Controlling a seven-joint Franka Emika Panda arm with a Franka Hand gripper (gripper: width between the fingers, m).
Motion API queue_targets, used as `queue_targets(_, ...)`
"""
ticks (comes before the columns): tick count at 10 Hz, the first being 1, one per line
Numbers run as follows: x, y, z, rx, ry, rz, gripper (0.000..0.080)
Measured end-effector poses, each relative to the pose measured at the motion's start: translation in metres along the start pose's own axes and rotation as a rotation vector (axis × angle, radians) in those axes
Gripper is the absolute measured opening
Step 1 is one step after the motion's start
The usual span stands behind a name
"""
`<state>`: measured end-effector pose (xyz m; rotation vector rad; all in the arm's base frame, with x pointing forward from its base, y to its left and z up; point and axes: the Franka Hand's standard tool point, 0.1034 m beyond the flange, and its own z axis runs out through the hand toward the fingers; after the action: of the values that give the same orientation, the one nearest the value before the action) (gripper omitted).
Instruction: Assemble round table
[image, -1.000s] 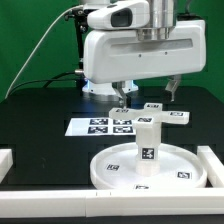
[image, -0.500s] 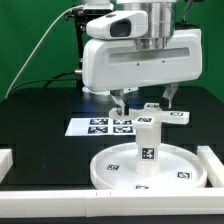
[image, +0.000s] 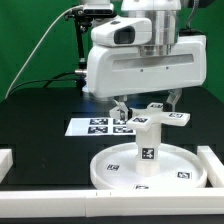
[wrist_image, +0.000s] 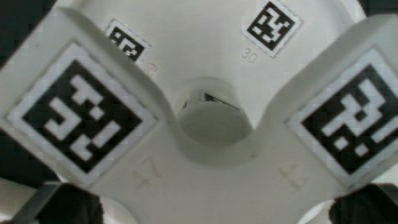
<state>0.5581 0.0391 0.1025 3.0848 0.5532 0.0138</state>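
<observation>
The large round disc (image: 180, 170) lies flat on the black table at the front. The short thick leg (image: 147, 150) stands upright on its middle. The flat cross-shaped base piece (image: 165, 117) rests across the top of the leg. My gripper (image: 147, 106) hangs just above it, open, with one finger on each side of the base piece. In the wrist view the base piece (wrist_image: 214, 170) fills the picture with two big tags and a rounded notch between them. My gripper (wrist_image: 210, 206) shows only its dark fingertips (wrist_image: 43, 204) at the picture's corners, apart from each other.
The marker board (image: 98, 126) lies flat behind the disc. White border rails run along the exterior view's right (image: 213, 165), front (image: 50, 192) and left (image: 4, 160). A green backdrop stands behind the table.
The arm has moved a little lower, so the fingers now straddle the base piece. The disc and leg have not moved, but the base piece has turned a little.
</observation>
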Motion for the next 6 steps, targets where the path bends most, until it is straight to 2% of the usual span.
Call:
queue_targets(1, -0.0001, 0.0002, 0.0, 0.0, 0.0, 0.016, 0.0648)
queue_targets(3, -0.0002, 0.0007, 0.0001, 0.0, 0.0, 0.033, 0.0439)
queue_targets(6, 0.004, -0.0015, 0.0001, -0.009, 0.015, 0.278, 0.0439)
